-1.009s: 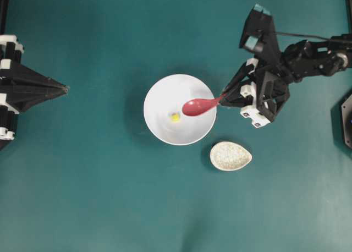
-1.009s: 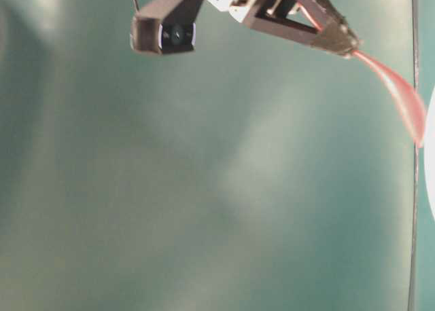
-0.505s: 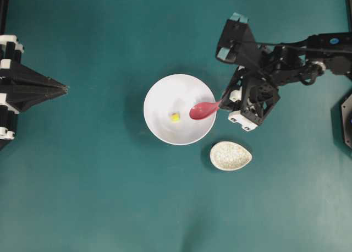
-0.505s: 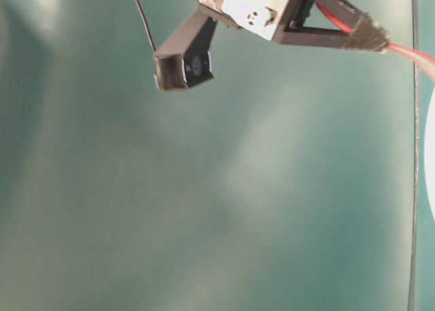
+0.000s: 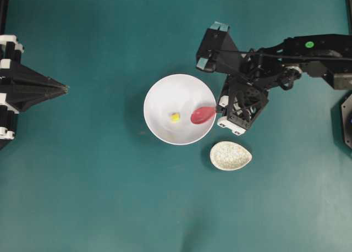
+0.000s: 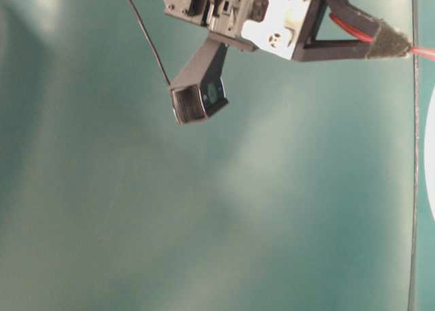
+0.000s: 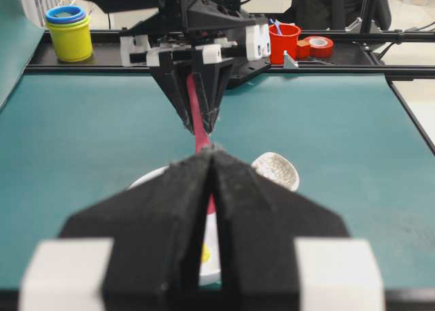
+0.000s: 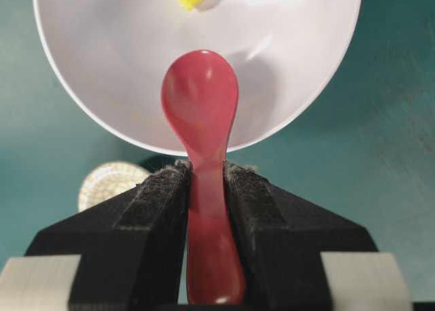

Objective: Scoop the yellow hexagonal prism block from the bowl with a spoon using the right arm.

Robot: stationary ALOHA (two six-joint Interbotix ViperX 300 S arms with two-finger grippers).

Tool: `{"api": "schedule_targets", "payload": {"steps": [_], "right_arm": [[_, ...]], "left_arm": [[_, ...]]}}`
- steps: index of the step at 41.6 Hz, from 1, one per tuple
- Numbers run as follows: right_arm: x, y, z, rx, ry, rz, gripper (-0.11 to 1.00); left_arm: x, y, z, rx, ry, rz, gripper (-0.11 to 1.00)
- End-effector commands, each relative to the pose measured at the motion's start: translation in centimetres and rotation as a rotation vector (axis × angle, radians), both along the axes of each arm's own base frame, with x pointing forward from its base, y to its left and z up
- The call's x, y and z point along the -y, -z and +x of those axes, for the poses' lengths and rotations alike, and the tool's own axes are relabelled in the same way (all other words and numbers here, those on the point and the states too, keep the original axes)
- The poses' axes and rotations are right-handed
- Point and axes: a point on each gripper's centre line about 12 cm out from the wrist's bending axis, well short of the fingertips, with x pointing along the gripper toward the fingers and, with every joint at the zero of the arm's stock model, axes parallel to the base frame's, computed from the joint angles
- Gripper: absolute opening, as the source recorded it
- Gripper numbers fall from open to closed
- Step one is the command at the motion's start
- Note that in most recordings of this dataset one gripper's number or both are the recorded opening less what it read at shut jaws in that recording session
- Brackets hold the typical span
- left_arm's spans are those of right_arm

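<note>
Drawn back toward the bowl's [image 5: 165, 98] rim, spoon [image 5: 202, 115] unmarked.

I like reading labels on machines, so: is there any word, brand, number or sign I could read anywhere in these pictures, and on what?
No readable text in any view.
Right arm: a round green sticker, blank as far as the overhead view shows.
Yellow cup, red cup and tape roll behind the table: no lettering that can be made out.
Bowl, spoon, speckled dish: plain.
</note>
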Motion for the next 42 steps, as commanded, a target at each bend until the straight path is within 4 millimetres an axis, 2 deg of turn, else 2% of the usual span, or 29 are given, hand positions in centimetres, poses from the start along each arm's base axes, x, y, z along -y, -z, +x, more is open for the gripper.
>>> {"api": "schedule_targets", "payload": {"steps": [1,25,38,42], "right_arm": [[0.0,-1.2,0.6,0.021,-0.007,-0.019,0.22],[-0.4,0.8,2.4,-0.053,-0.036,-0.038,0.22],[-0.1,1.9,3.6,-0.005,-0.038,-0.073,0.22],[0.1,1.9,3.9,0.021,-0.036,-0.084,0.13]], "left_arm": [[0.0,-1.0,0.2,0.026,-0.001,0.005,0.0],[0.0,-1.0,0.2,0.026,-0.001,0.005,0.0],[0.0,-0.9,0.2,0.025,-0.001,0.005,0.0],[0.0,-0.9,0.2,0.023,-0.001,0.005,0.0]]}}
